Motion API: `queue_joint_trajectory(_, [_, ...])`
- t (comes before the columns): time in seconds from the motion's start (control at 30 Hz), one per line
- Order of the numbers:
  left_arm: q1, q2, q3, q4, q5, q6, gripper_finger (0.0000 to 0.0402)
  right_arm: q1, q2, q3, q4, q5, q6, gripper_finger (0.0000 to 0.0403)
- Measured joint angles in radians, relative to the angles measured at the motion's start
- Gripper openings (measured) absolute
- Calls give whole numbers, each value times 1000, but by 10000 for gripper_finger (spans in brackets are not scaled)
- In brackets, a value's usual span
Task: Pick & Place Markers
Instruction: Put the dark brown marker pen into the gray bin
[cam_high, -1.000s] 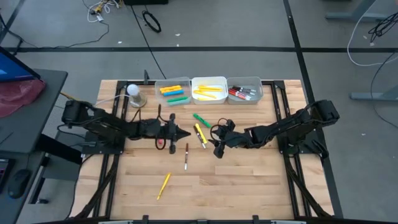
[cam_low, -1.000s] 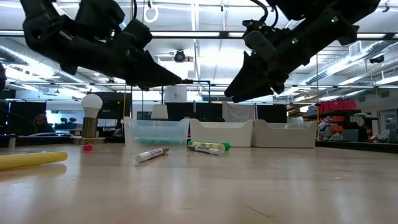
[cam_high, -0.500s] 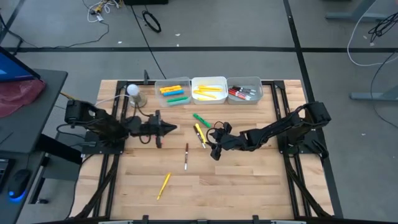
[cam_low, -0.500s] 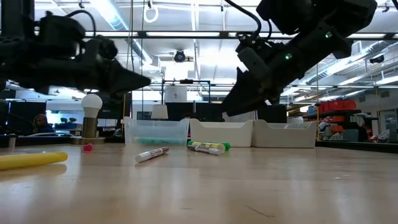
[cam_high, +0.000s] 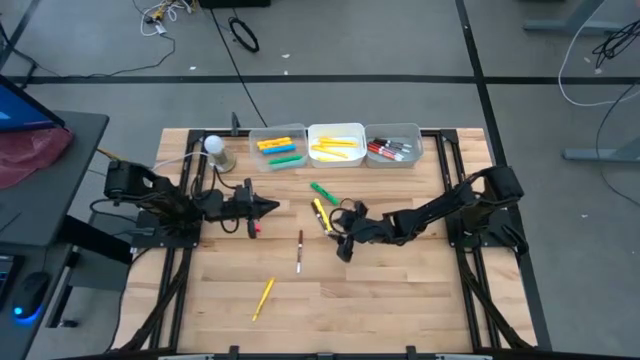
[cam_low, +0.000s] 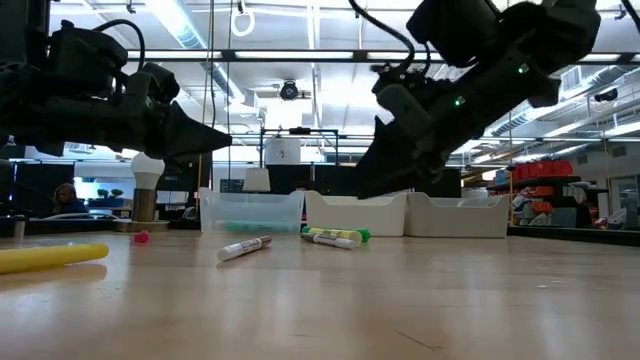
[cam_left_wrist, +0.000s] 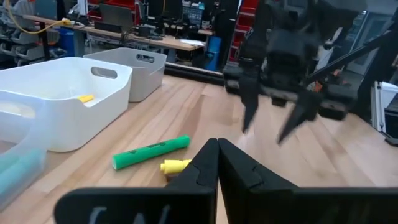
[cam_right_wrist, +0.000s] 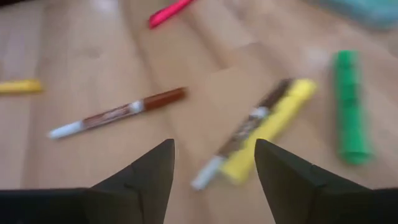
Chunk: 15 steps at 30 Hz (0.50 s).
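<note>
Loose markers lie flat on the wooden table: a green one (cam_high: 323, 192), a yellow one (cam_high: 320, 213) with a dark, white-tipped one (cam_right_wrist: 239, 143) beside it, a maroon one (cam_high: 299, 251), a pink-red one (cam_high: 255, 228) and another yellow one (cam_high: 263, 297) near the front. My right gripper (cam_high: 340, 238) hangs open just above the table, slanting down, right of the yellow and dark pair; its fingers (cam_right_wrist: 152, 171) touch nothing. My left gripper (cam_high: 272, 207) is shut and empty, pointing level toward the right, left of the markers.
Three bins stand in a row at the far edge: a clear one (cam_high: 278, 146), a white one (cam_high: 336, 144) and a grey one (cam_high: 393, 144), each holding markers. A bulb-shaped object (cam_high: 215, 152) stands at the far left. Bare wood lies along the near side.
My left gripper has drawn back toward the table's left edge, sunk a little and come level, still shut. My right gripper has come down toward the yellow marker, staying open. No marker has moved.
</note>
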<state>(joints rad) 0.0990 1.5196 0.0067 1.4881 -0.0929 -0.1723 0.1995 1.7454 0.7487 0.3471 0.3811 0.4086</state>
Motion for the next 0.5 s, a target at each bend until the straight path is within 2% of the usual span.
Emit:
queue_joint_trajectory(0.17, [0,0,0,-4,0,0,13,5,110,89,-37,-95,-53,222])
queue_joint_trajectory(0.37, [-1,0,0,-12,0,-6,14,5,194,189,-194,-73,-81,208])
queue_joint_trajectory(0.5, [-1,0,0,-16,0,-10,14,6,209,193,-194,-56,-72,201])
